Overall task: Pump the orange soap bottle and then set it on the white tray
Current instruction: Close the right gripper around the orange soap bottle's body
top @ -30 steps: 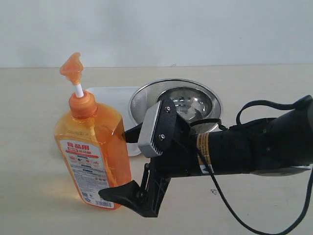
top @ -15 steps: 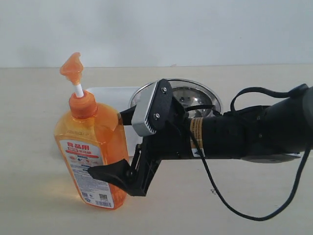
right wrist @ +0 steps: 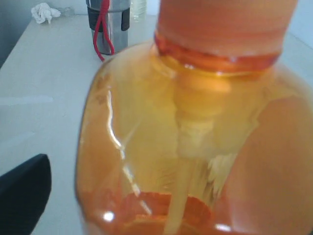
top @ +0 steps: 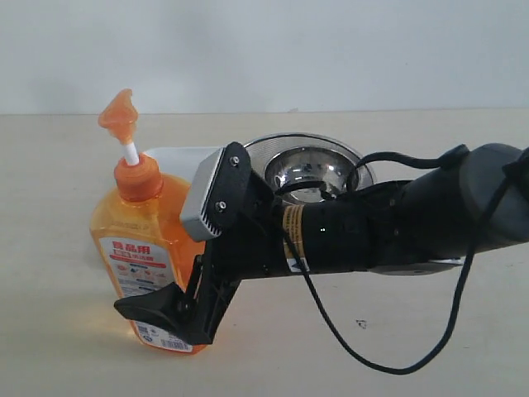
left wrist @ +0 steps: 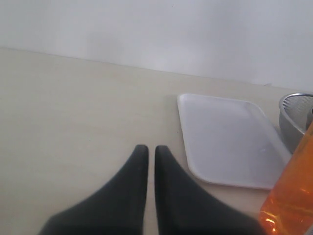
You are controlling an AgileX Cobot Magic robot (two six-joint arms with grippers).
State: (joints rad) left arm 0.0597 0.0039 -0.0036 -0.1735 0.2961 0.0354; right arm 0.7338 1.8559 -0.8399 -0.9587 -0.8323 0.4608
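Observation:
The orange soap bottle (top: 147, 241) stands upright on the table, its orange pump head (top: 118, 112) raised on the white stem. My right gripper (top: 153, 277) reaches in from the right and is open, straddling the bottle's lower body. Its near finger (top: 153, 306) lies across the label; the far finger is hidden behind the bottle. The right wrist view is filled by the bottle (right wrist: 195, 137), with one black finger (right wrist: 24, 196) standing apart from it. The white tray (top: 176, 157) lies behind the bottle. My left gripper (left wrist: 147, 149) is shut on nothing, low over bare table beside the tray (left wrist: 230, 139).
A round steel mesh strainer (top: 310, 169) sits right of the tray, partly behind my right arm, whose black cable loops toward the front right. The right wrist view shows a steel flask with a red cord (right wrist: 108, 22) and a crumpled white cloth (right wrist: 45, 11) further off.
My right gripper has slid left, from beside the bottle to around its lower body. The bottle has shifted very slightly left.

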